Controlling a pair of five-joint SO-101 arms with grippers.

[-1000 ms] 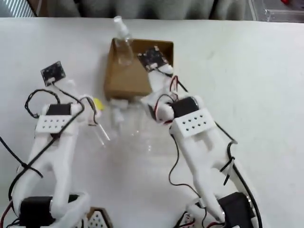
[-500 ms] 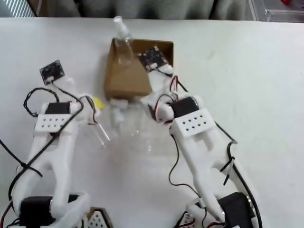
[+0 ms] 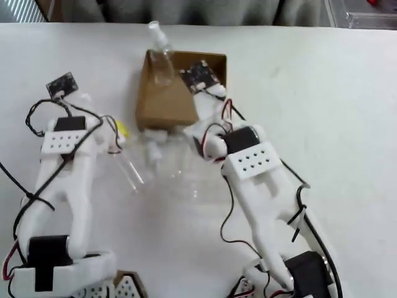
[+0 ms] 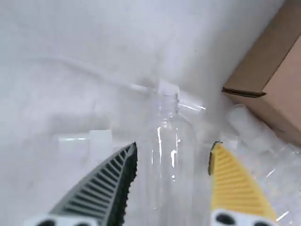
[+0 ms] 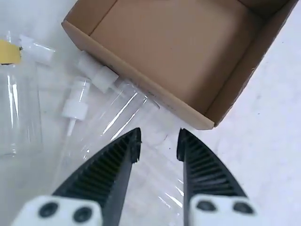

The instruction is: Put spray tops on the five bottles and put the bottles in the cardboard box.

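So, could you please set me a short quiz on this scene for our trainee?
1. True or false: the left claw straddles a clear bottle lying on the table.
2. What colour are the left claw's fingers? A: both black. B: one grey, one yellow. C: both white.
3. Fill in: the right claw hangs, jaws ____, over lying bottles beside the cardboard box.
Key: 1 true; 2 B; 3 open.
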